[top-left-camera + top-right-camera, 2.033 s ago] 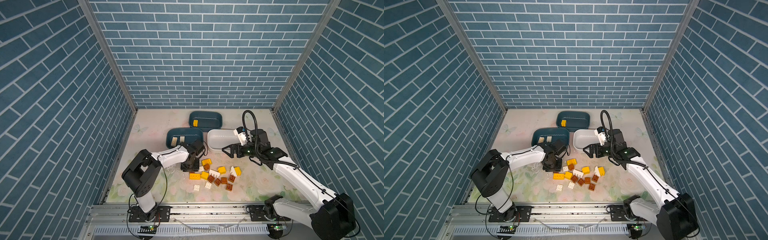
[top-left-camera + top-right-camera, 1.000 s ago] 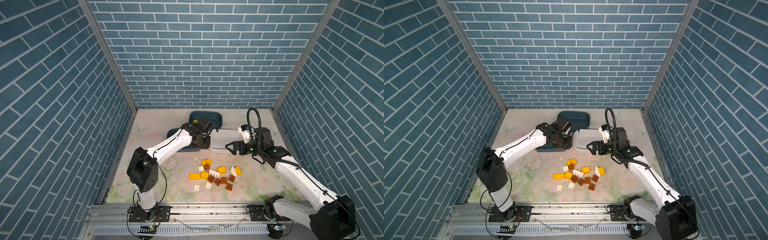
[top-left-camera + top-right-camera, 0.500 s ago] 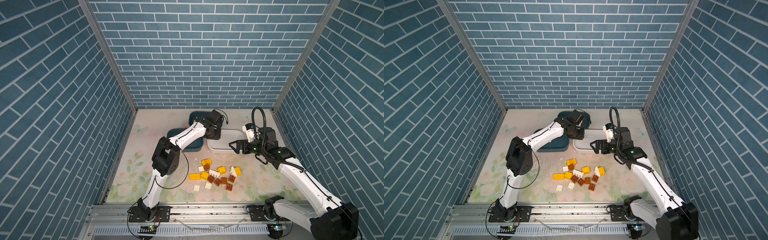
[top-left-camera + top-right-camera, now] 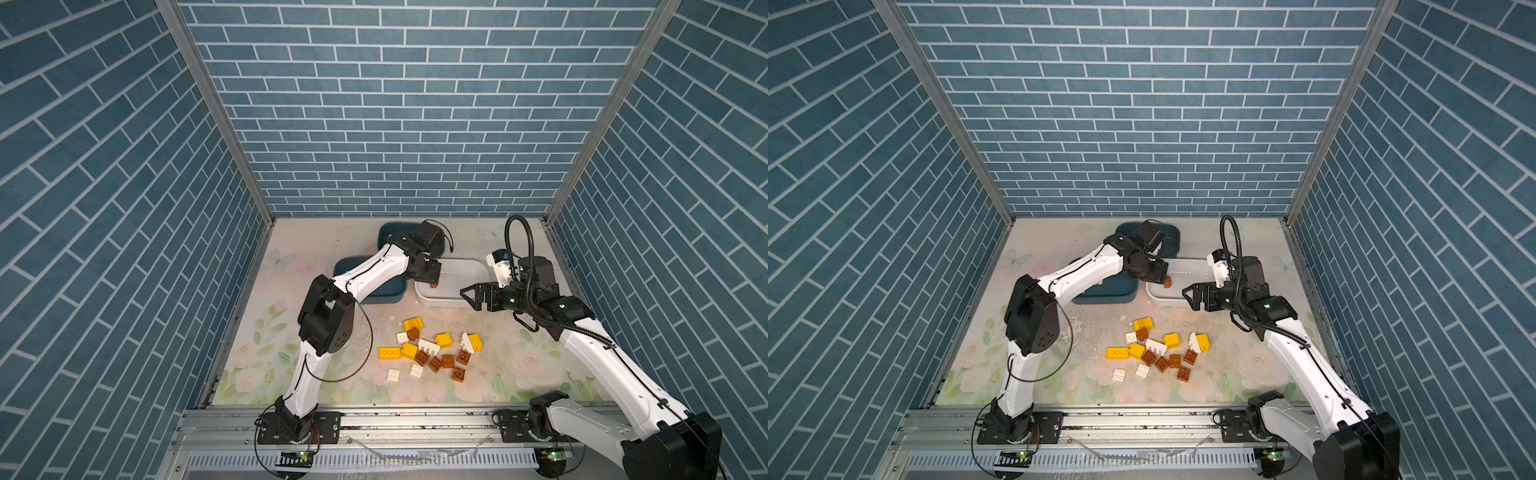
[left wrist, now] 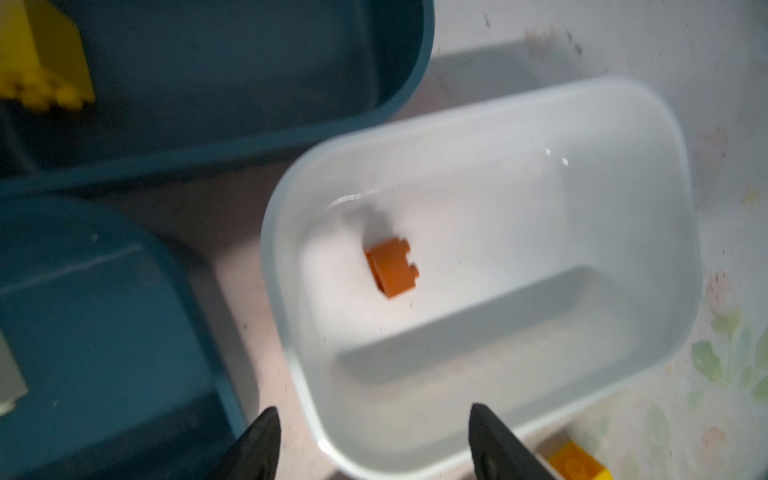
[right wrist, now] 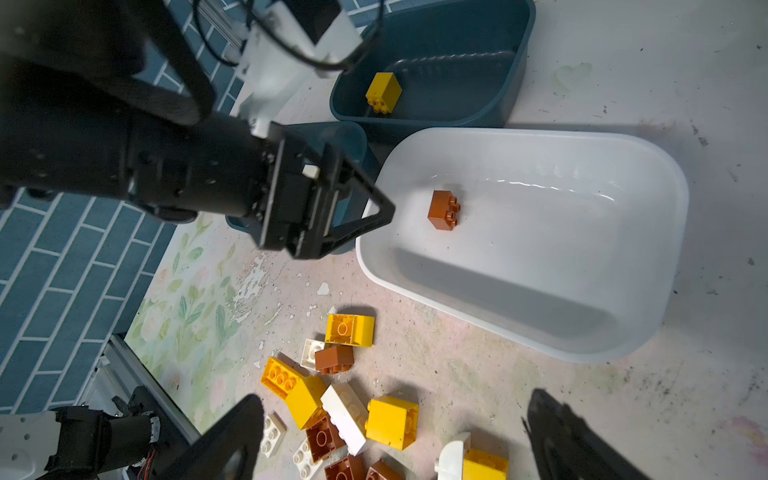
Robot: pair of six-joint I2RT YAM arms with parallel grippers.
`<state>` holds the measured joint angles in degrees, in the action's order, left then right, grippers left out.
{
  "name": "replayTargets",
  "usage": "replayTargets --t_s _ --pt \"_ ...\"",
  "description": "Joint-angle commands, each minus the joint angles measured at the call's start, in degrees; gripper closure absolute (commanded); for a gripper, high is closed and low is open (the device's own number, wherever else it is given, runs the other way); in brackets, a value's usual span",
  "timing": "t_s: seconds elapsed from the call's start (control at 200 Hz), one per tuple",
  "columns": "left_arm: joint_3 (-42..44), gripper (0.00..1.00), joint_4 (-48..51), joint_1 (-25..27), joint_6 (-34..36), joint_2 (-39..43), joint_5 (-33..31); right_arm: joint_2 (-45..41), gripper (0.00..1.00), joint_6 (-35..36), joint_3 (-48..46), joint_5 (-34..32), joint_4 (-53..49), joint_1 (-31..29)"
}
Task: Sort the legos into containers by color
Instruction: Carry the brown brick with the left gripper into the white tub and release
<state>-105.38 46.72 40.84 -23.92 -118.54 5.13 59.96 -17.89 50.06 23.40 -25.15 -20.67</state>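
The left gripper (image 5: pixel 374 434) hangs over the left end of the white tub (image 5: pixel 685 174), as the top views show it. Its two black fingers (image 5: pixel 266 440) are spread apart with nothing between them. Just below, a small brown brick (image 5: pixel 392 268) is free of the fingers, inside the tub's outline and tipped so its studs point sideways. The wrist views show that the brick has reached the tub floor.

Two seconds earlier this gripper was low at the loose pile of legos (image 4: pixel 432 353) on the table (image 4: pixel 316 266). One second earlier it was above the nearer teal tub (image 4: pixel 388 294) with its fingers pinched together. It has since crossed to the white tub and let go. The pile looks unchanged over the last second.

The right gripper (image 4: pixel 466 298) is spread wide and empty. It hovers just in front of the white tub's near wall, between tub and pile, in much the same place as before.

The far teal tub (image 6: pixel 515 62) holds one yellow brick (image 6: pixel 383 92). The nearer teal tub lies just beside the white tub's left end.
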Motion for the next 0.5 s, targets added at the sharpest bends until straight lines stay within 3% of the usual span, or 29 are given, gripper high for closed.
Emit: replayTargets --t_s 0.0,0.395,0.49 --pt "7.3 0.26 1.4 -0.1 8.1 8.4 4.3 -0.7 0.02 2.0 0.3 1.8 -1.3 0.2" --pt "28.5 0.29 10.0 0.0 34.6 24.3 9.9 0.1 0.01 3.5 -1.7 8.5 -0.9 0.1" --pt "33.2 0.31 8.3 0.4 40.1 26.3 8.3 -0.1 0.02 3.7 -2.4 9.9 -1.0 -0.1"
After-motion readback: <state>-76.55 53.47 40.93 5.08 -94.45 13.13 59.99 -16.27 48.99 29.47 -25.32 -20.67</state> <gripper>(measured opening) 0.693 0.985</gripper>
